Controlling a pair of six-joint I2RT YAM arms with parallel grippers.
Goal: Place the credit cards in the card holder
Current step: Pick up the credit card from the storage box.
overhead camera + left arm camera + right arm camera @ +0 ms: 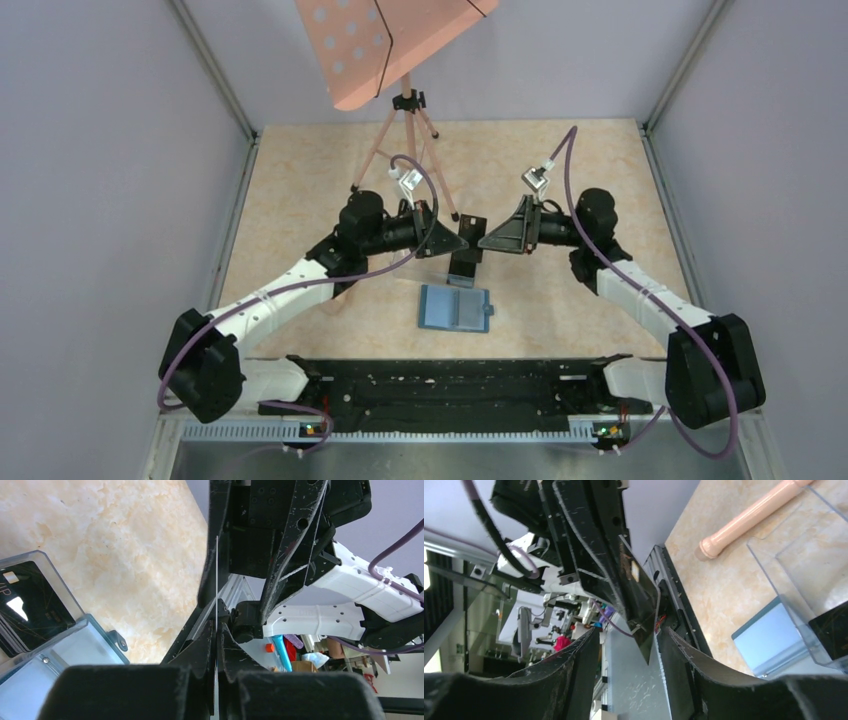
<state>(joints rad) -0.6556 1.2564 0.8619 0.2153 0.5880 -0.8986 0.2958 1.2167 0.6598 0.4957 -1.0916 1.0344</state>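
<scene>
The left gripper (pixel 216 630) is clamped on one credit card (pixel 216 570). Its own wrist view shows the card only as an edge-on line, while the right wrist view shows the card's black face and chip. Under the grippers sit one clear box (pixel 794 550) holding a dark stack (pixel 27 605), its cards uncountable, and just beside it one open card holder (pixel 452 308). The right gripper (pixel 629 635) has its jaws spread either side of the card's lower corner.

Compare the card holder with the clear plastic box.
The card holder is opaque teal; the clear box is see-through. The card holder lies opened flat with no black card showing in it; the clear box has a black card inside. Both rest on the table.
</scene>
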